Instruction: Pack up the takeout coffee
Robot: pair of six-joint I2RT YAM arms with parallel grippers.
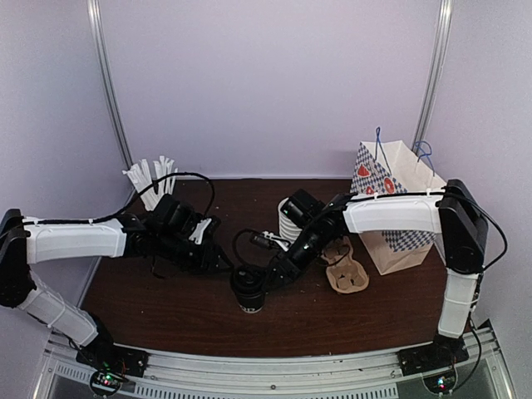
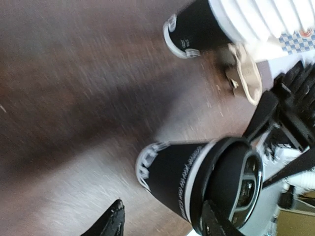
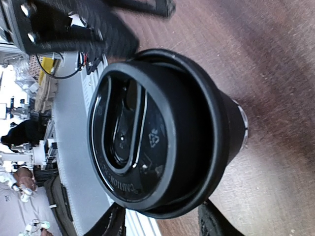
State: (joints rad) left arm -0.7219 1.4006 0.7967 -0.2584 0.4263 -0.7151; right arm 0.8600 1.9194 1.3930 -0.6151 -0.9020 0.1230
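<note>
Takeout coffee [image 1: 248, 291] is standing upright on the dark table [image 1: 166, 307], near the middle and toward the near edge, with its black dome lid [image 3: 147, 132] in place. My right pincer [image 3: 160, 223] is reaching down to it from the far right with jaws spread, one finger on either side of the lid's rim; I cannot tell whether they are touching it. My left pincer [image 2: 162, 227] is hovering just left of the coffee, jaws likewise apart and holding nothing. Cardboard carrier [image 1: 345, 270] and paper bag [image 1: 399, 208] are sitting to the right.

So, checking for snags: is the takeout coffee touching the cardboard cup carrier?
Apart. Top view shows bare table between the takeout coffee and the cardboard cup carrier.
</note>
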